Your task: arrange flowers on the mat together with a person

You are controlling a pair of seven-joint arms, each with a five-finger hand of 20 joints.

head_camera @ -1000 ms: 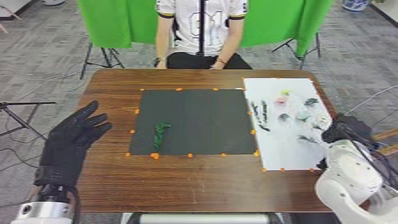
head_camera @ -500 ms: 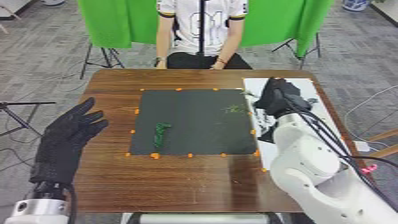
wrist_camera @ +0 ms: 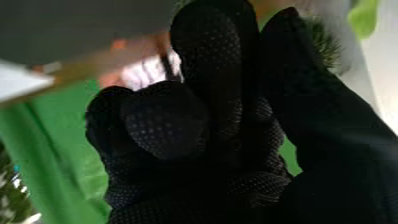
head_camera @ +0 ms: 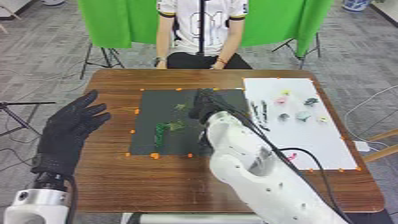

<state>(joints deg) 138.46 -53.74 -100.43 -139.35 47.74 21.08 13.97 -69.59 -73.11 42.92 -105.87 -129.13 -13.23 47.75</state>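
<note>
In the head view, my right hand is over the upper middle of the dark mat, shut on a light green sprig whose leafy parts spread out on its left side. A twisted dark green piece lies on the mat's left part. My left hand stays left of the mat, open with relaxed fingers. In the right wrist view, the glove of my right hand has partly curled fingers, and green needle-like leaves show beside it.
At the right, a white sheet holds several small flowers in pink, yellow and pale tones, with dark stems along its left side. Orange marks line the mat's edges. My right forearm crosses the mat's lower right corner and the sheet's lower left.
My right hand came in from the right edge over the white sheet, then moved left over the mat, carrying the light green sprig. The left hand has hardly moved.
</note>
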